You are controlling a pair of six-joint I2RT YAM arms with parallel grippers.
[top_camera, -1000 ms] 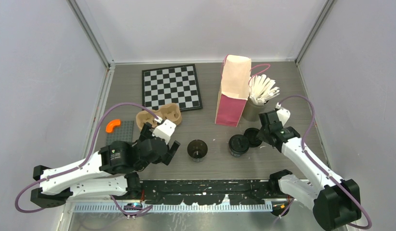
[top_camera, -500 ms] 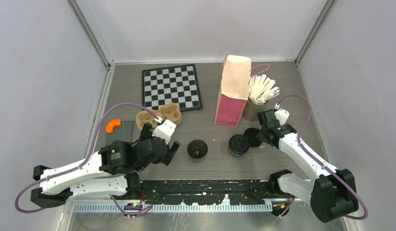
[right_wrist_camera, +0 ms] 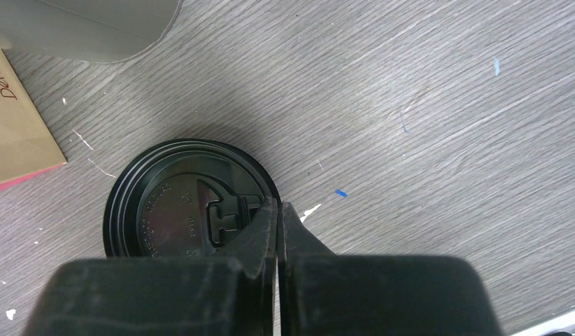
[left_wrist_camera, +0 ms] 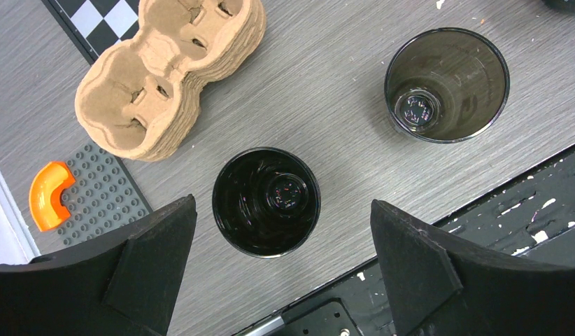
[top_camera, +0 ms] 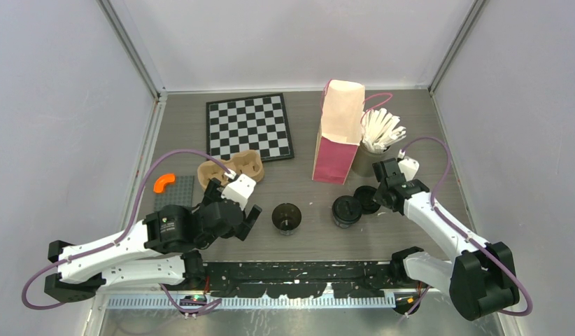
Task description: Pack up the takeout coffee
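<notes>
Grey table (right_wrist_camera: 445, 84), right gripper (right_wrist_camera: 278, 210) closed at lid (right_wrist_camera: 162, 210), wrist-view only

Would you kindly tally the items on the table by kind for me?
Open black cups: 2
Black lids: 2
Paper bag: 1
Stack of pulp cup trays: 1
Chessboard: 1
Grey cup of white sticks: 1
Grey studded plate: 1
Orange curved piece: 1
Total: 10

I count two open black cups (left_wrist_camera: 266, 201) (left_wrist_camera: 446, 84), two black lids (top_camera: 346, 207) (right_wrist_camera: 180, 210), one stack of pulp trays (top_camera: 250, 166), one paper bag (top_camera: 338, 129), one chessboard (top_camera: 248, 127), one grey cup of white sticks (top_camera: 380, 131), one orange elbow piece (top_camera: 163, 182).
</notes>
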